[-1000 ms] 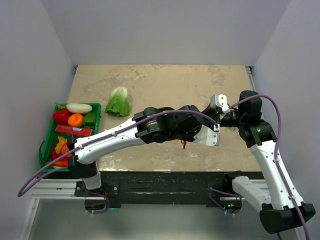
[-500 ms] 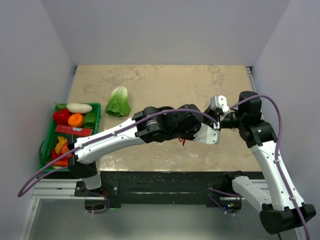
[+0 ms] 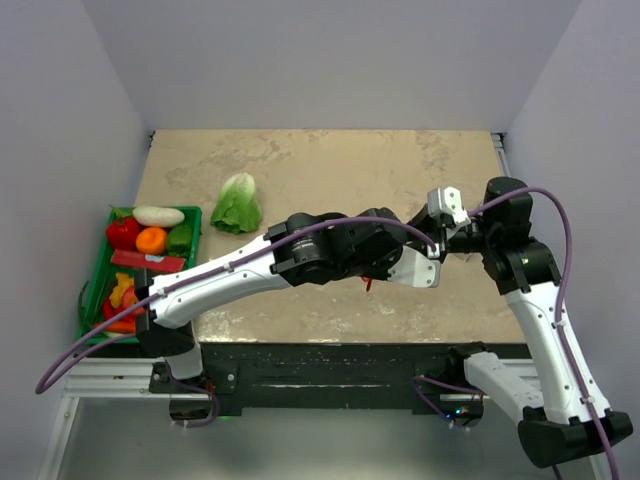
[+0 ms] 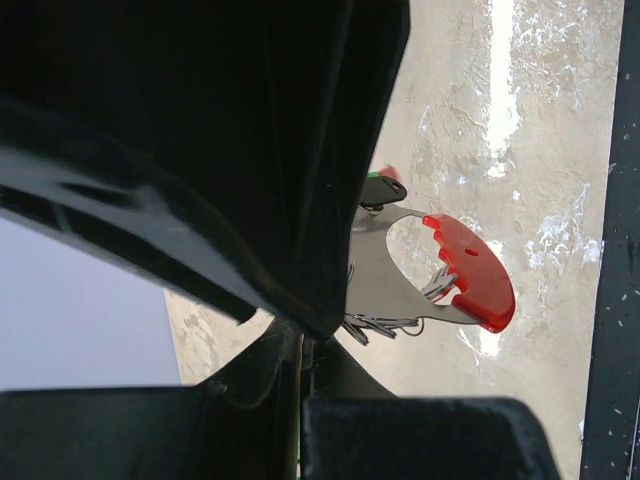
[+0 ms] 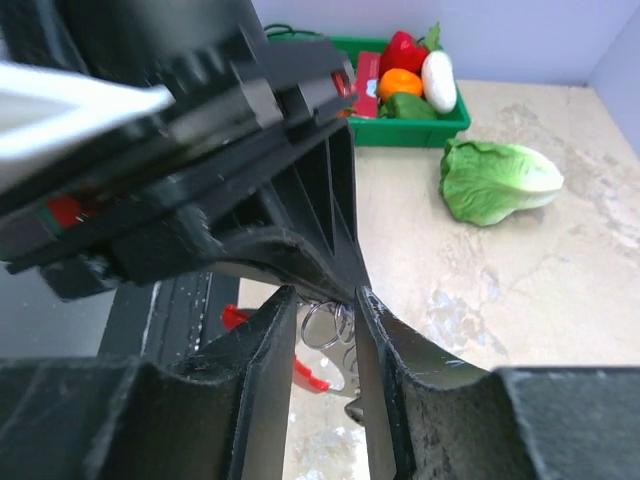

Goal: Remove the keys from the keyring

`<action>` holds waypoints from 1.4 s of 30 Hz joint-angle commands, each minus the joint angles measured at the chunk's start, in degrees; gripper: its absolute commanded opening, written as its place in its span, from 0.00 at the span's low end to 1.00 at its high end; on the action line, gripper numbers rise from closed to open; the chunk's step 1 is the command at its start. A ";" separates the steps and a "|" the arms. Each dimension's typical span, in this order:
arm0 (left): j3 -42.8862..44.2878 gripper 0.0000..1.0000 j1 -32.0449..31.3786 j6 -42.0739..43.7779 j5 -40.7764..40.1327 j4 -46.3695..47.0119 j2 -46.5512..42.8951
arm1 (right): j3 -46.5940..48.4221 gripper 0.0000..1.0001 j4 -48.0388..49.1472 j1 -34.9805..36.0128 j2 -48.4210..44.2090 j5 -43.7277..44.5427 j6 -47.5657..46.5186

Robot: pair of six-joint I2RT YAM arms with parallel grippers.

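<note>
In the top view both grippers meet above the front right of the table. My left gripper [image 3: 437,260] [image 4: 305,345] is shut, and the keyring hangs from its tip. The thin silvery rings [image 5: 322,325] dangle just under that black fingertip. My right gripper [image 5: 326,297] [image 3: 444,248] stands open with these rings between its two fingers [image 5: 275,340]; I cannot tell whether they touch. The red fob [image 4: 470,275] [image 3: 368,286] hangs lower on its metal plate. Silvery keys [image 4: 380,324] bunch beside it, their heads mostly hidden behind the left finger.
A green basket [image 3: 98,290] [image 5: 455,128] of toy vegetables sits at the table's left edge. A lettuce head [image 3: 237,203] [image 5: 500,180] lies at the back left. The black front edge of the table [image 4: 612,250] runs just below the hanging fob.
My right arm has shifted slightly right and back, and its jaws have narrowed a little around the rings. The left arm still holds the keyring in the same place.
</note>
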 commanded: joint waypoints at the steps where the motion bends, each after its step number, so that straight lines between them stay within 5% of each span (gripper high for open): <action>1: 1.89 0.00 0.14 -0.80 -0.12 2.50 -1.33 | 3.01 0.34 0.20 -1.40 -0.72 -2.00 -0.84; 35: 3.38 0.00 0.14 -1.24 0.76 2.77 -0.36 | -3.58 0.25 3.90 0.62 0.68 3.45 -1.54; 38: 3.47 0.00 0.14 -1.24 0.93 2.86 -0.01 | -3.76 0.22 4.69 0.71 0.69 3.89 -1.36; 42: 3.47 0.00 0.14 -1.33 1.11 2.68 0.08 | -3.32 0.00 5.40 0.80 0.51 3.80 -1.10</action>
